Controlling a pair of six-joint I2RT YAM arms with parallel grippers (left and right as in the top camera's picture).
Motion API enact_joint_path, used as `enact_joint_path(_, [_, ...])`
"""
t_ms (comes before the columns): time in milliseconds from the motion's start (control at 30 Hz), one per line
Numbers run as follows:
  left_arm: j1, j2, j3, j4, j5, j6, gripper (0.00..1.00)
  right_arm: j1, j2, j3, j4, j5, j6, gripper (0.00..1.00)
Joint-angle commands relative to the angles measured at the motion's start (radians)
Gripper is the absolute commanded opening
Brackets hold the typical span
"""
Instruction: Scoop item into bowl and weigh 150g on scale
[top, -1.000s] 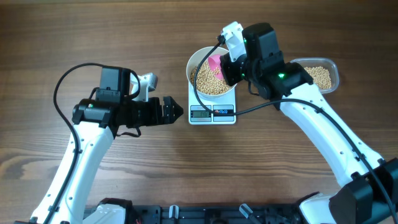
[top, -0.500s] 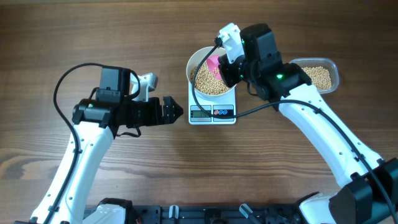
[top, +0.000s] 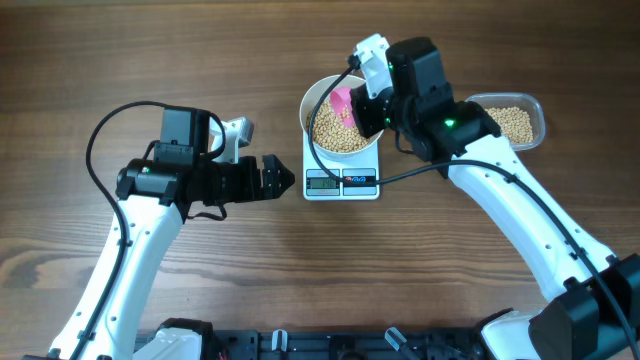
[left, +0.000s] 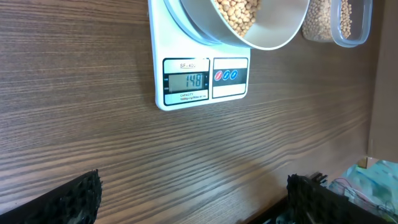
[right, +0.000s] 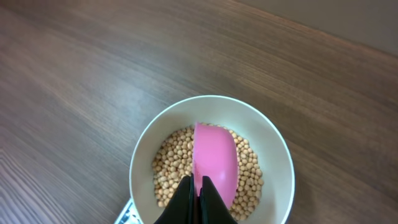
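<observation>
My right pincer (right: 199, 188) was clenched on the pink scoop (right: 215, 158), holding it over the beans (right: 171, 168) in the white bowl (right: 272, 138). The bowl sat on the scale (left: 186, 93), which read 148. My left pincer (top: 278, 178) hung spread wide and empty just left of the scale. More beans lay in the clear tub (top: 515, 122).

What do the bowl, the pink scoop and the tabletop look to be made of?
The bowl looks like plastic or glazed ceramic: smooth white, thin even rim; I can't tell which. The pink scoop is probably plastic: uniform colour, soft sheen. The table is wood or wood-look laminate: brown grain streaks, low gloss.
</observation>
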Motion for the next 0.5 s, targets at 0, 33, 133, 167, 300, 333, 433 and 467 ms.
enact_joint_path(0, [-0.004, -0.002, 0.021, 0.003, 0.012, -0.002, 1.0, 0.0, -0.016, 0.003, 0.009, -0.01, 0.069, 0.04])
enact_joint_path(33, [-0.004, -0.002, 0.021, 0.003, 0.012, -0.002, 1.0, 0.0, -0.016, 0.003, 0.009, -0.01, 0.069, 0.04])
enact_joint_path(133, [-0.003, -0.002, 0.021, 0.003, 0.012, -0.002, 1.0, 0.0, -0.016, 0.003, 0.007, -0.009, 0.058, 0.04])
enact_joint_path(167, [-0.004, -0.002, 0.021, 0.003, 0.012, -0.002, 1.0, 0.0, -0.016, 0.003, 0.007, -0.01, 0.058, 0.04])
enact_joint_path(300, [-0.004, -0.002, 0.021, 0.003, 0.012, -0.002, 1.0, 0.007, -0.016, 0.003, -0.008, -0.008, -0.113, 0.04])
enact_joint_path(333, [-0.003, -0.002, 0.021, 0.003, 0.012, -0.002, 1.0, 0.009, -0.016, 0.003, -0.011, -0.008, -0.145, 0.04])
enact_joint_path(433, [-0.003, -0.002, 0.021, 0.003, 0.012, -0.002, 1.0, 0.01, -0.016, 0.003, -0.01, -0.001, -0.153, 0.04])
enact_joint_path(467, [-0.004, -0.002, 0.021, 0.003, 0.012, -0.002, 1.0, 0.01, -0.015, 0.003, -0.011, -0.001, -0.153, 0.04])
